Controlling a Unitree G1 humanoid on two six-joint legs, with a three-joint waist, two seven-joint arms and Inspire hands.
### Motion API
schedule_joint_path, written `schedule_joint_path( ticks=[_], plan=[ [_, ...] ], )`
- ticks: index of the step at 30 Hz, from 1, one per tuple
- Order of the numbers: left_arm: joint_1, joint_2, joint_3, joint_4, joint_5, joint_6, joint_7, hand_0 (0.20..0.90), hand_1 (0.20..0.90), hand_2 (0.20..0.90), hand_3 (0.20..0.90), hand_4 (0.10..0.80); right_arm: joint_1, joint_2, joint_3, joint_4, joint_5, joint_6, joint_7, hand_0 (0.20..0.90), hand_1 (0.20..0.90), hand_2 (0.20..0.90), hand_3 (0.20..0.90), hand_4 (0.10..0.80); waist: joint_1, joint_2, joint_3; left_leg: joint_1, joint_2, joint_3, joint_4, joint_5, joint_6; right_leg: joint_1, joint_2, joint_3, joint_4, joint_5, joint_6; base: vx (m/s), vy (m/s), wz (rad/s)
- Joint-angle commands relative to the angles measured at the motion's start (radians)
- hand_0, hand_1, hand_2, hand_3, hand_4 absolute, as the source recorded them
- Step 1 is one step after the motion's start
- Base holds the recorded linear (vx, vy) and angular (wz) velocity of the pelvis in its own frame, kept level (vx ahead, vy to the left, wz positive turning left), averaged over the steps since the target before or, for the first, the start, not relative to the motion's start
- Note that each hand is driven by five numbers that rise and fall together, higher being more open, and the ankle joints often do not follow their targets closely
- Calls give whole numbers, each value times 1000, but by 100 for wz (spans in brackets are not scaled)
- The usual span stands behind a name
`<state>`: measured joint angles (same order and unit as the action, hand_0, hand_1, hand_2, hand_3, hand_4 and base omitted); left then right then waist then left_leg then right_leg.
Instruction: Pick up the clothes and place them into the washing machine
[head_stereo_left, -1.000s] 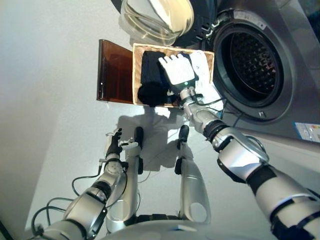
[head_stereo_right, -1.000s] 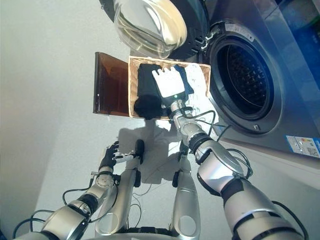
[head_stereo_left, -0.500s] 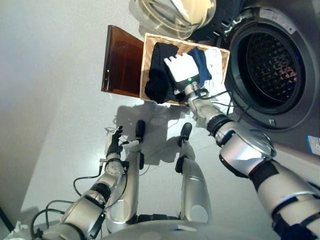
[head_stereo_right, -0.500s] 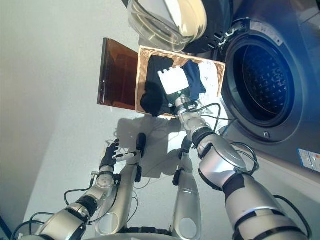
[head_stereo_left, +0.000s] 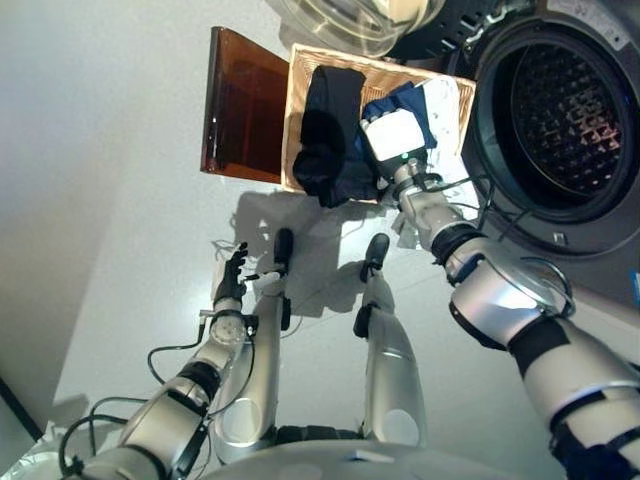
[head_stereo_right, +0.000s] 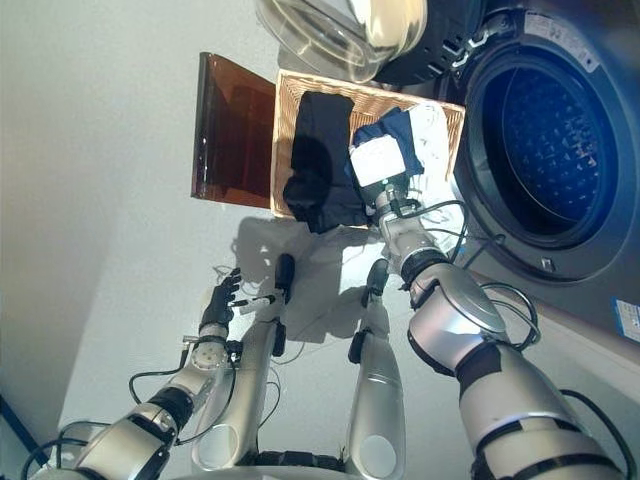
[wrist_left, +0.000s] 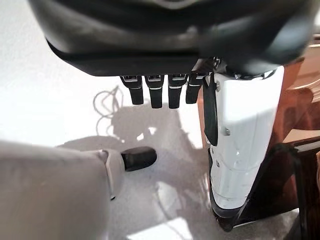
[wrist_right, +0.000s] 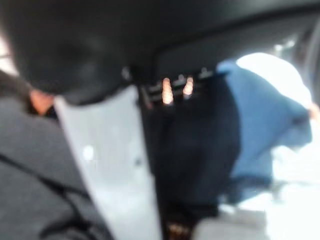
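Note:
A shallow wicker basket (head_stereo_left: 291, 120) sits between a dark brown panel and the washing machine. In it lie a black garment (head_stereo_left: 325, 130), a blue garment (head_stereo_left: 405, 102) and a white garment (head_stereo_left: 446, 105). My right hand (head_stereo_left: 393, 142) is down in the basket, its fingers open on the blue garment, which bunches up around it; the right wrist view shows the blue cloth (wrist_right: 270, 110) past the fingers. My left hand (head_stereo_left: 232, 275) hangs low beside my body, open and empty, with its white-covered thumb (wrist_left: 245, 145) straight.
The washing machine's round drum opening (head_stereo_left: 575, 110) stands open just right of the basket. Its glass door (head_stereo_left: 350, 20) is swung out above the basket's far edge. Pale floor (head_stereo_left: 110, 200) lies to the left of the panel.
The camera has shifted. My right hand has gone from over the clothes down onto the blue garment, nearer the machine's side. The left hand has not moved.

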<state>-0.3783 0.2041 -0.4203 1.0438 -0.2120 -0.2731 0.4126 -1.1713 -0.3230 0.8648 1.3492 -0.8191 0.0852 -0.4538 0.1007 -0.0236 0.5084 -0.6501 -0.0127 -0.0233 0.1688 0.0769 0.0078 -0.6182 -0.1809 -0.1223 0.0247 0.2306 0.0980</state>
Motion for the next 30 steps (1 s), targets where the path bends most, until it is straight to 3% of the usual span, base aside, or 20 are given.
schedule_joint_path(
  ticks=[1, 13, 21, 22, 23, 24, 25, 30],
  plan=[
    [55, 36, -31, -98, -16, -47, 3, 900, 900, 900, 900, 800, -133, -132, 36, 46, -12, 34, -3, 900, 900, 900, 900, 800, 16, 58, 12, 53, 31, -6, -181, 107, -98, -3, -10, 4, 111, -100, 33, 0, 0, 0],
    [140, 106, -10, -313, -47, -67, -14, 900, 900, 900, 900, 800, -211, -210, 72, -46, -26, 59, -14, 900, 900, 900, 900, 800, 19, 79, 12, -58, 31, -9, -206, 133, -109, -118, -10, -8, 122, -100, 37, 3, -3, 4],
    [140, 114, 19, -344, -58, -71, 2, 900, 900, 900, 900, 800, -258, -249, 93, -118, -36, 65, -11, 900, 900, 900, 900, 800, 12, 72, 12, -105, 26, -10, -213, 139, -106, -174, -8, 1, 137, -103, 36, 1, 1, 0],
    [138, 112, 21, -339, -57, -70, 4, 900, 900, 900, 900, 800, -258, -251, 89, -127, -35, 66, -13, 831, 831, 831, 831, 751, 10, 71, 12, -107, 26, -9, -212, 138, -106, -177, -8, 1, 137, -103, 36, 4, 12, -4],
    [138, 112, 21, -339, -57, -70, 4, 900, 900, 900, 900, 800, -258, -251, 89, -127, -35, 67, -12, 831, 831, 831, 831, 751, 10, 71, 12, -108, 26, -9, -212, 138, -106, -178, -8, 1, 137, -103, 36, 0, 0, 0],
    [136, 111, 24, -337, -58, -69, 6, 900, 900, 900, 900, 800, -257, -252, 83, -138, -34, 68, -16, 398, 398, 398, 398, 441, 8, 70, 12, -108, 27, -10, -211, 136, -105, -181, -8, 1, 140, -104, 35, 0, 0, 0],
    [126, 106, 18, -330, -64, -75, 13, 900, 900, 900, 900, 800, -319, -243, 82, -137, -18, 82, -20, 200, 200, 200, 200, 300, 8, 69, 12, -108, 26, -9, -210, 136, -105, -182, -7, 0, 141, -105, 34, 0, 0, 0],
    [127, 112, 20, -351, -55, -81, 14, 900, 900, 900, 900, 800, -340, -236, 104, -59, -28, 78, -30, 200, 200, 200, 200, 300, 18, 84, 12, -104, 24, -8, -202, 131, -103, -178, -9, 2, 143, -105, 34, 0, 0, 0]
  ],
)
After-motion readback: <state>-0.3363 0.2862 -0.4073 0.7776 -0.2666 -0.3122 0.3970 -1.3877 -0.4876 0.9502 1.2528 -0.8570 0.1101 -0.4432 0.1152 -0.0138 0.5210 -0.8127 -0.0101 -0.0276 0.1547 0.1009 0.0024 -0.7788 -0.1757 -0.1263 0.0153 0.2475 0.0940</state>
